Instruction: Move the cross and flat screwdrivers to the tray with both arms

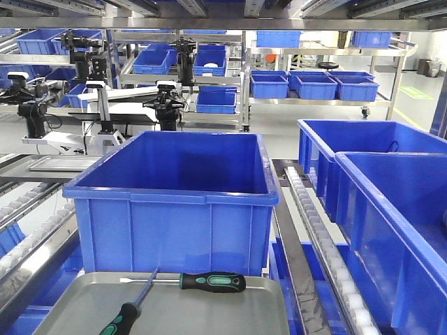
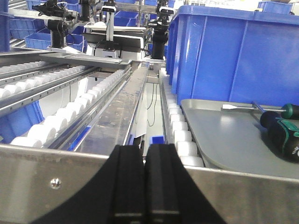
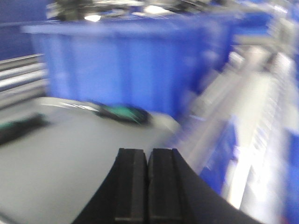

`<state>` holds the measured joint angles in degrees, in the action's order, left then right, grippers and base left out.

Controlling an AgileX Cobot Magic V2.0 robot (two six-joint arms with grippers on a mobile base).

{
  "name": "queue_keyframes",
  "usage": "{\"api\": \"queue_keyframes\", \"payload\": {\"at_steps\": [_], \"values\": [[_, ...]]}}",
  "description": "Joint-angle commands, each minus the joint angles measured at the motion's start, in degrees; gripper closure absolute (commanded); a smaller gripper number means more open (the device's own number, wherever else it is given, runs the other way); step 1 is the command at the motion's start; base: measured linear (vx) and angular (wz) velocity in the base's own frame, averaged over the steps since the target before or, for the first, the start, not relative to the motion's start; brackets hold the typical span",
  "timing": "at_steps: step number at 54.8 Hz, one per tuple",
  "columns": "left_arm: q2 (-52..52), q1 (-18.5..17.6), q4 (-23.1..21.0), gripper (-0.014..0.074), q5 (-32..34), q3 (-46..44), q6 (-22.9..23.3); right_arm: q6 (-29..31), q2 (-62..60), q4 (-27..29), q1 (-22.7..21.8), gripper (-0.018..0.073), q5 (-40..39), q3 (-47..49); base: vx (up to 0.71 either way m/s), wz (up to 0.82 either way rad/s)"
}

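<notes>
— What stands around your tray (image 1: 209,314)?

— You have a deep blue bin (image 1: 174,202) right behind it, filling the middle of the front view; two more blue bins (image 1: 377,188) sit at the right; roller rails (image 2: 93,98) run up the left of the left wrist view; shelving with small blue bins (image 1: 314,87) fills the background.

— And your screwdrivers?

— Both lie in the grey tray at the bottom of the front view. One screwdriver (image 1: 209,281) lies almost level across the frame, handle to the right, flat tip to the left, close to the bin wall; the second screwdriver (image 1: 122,317) runs diagonally, handle at lower left, shaft rising to the upper right toward the first shaft; whether the two touch, you cannot tell.

— The bins?

— The middle bin shows nothing inside from here; the right ones you cannot see into fully.

— Your pincers?

— Your left gripper (image 2: 145,186) has its fingers pressed together, holding nothing, above a steel rail left of the tray; your right gripper (image 3: 148,186) is likewise closed and holding nothing, over the tray; that view is blurred.
</notes>
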<state>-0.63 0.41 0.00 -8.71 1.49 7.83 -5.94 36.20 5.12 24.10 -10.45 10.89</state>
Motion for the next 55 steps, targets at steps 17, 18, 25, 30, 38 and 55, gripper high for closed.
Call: {"api": "queue_keyframes", "payload": {"at_steps": [17,18,25,30,38,55], "values": [[-0.7,0.1,0.0,0.0602,4.6,-1.5,0.5,-3.9,-26.7,-9.3,-18.4,0.057,3.5,-10.2,0.0,0.0],[-0.7,0.1,0.0,0.0602,4.6,-1.5,0.5,-3.9,-27.6,-9.3,-18.5,0.057,3.7,-10.6,0.0,0.0],[-0.7,0.1,0.0,0.0602,4.6,-1.5,0.5,-1.9,-36.4,-9.3,-18.5,0.057,10.9,-13.1,0.0,0.0],[-0.8,0.1,0.0,0.0602,4.5,-1.5,0.5,-0.6,-36.7,-9.4,-18.5,0.057,14.8,-13.1,0.0,0.0],[-0.7,0.1,0.0,0.0602,4.5,-1.5,0.5,0.0,-37.2,-9.4,-18.5,0.057,16.6,-13.1,0.0,0.0],[-0.7,0.1,0.0,0.0602,4.5,-1.5,0.5,0.0,-37.2,-9.4,-18.5,0.057,16.7,-13.1,0.0,0.0]]}}
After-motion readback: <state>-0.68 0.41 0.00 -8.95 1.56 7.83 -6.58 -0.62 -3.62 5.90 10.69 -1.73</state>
